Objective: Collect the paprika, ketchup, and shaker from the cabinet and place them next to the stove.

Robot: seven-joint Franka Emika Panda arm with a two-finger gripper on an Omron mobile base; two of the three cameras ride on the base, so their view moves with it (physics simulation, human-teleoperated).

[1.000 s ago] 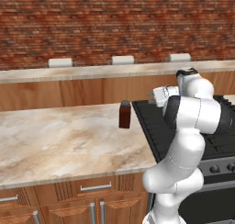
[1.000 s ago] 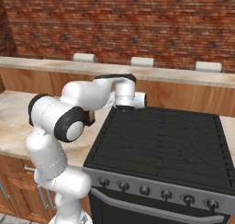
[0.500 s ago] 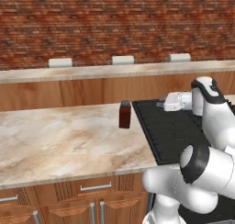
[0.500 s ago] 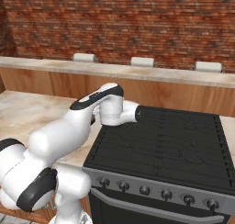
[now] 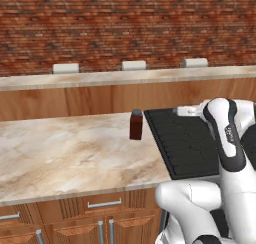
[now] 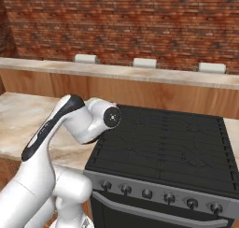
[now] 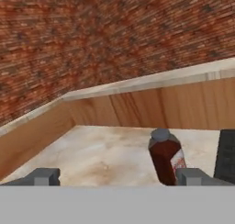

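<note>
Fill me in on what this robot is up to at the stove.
The white arm is handling nothing. Its gripper is open and empty, facing a dark red jar, the paprika, which stands upright on the marble counter just beside the black stove. In the hand view the jar sits close to one fingertip. The ketchup and shaker aren't beside it yet.

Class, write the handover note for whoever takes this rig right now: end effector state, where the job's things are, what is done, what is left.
End effector: open, holding nothing, fingertips level with the counter.
Paprika: upright on the marble counter, just beside the stove's left edge.
Done: paprika placed next to the stove.
Left: fetch the ketchup and the shaker from the cabinet and set them by the stove too.
</note>
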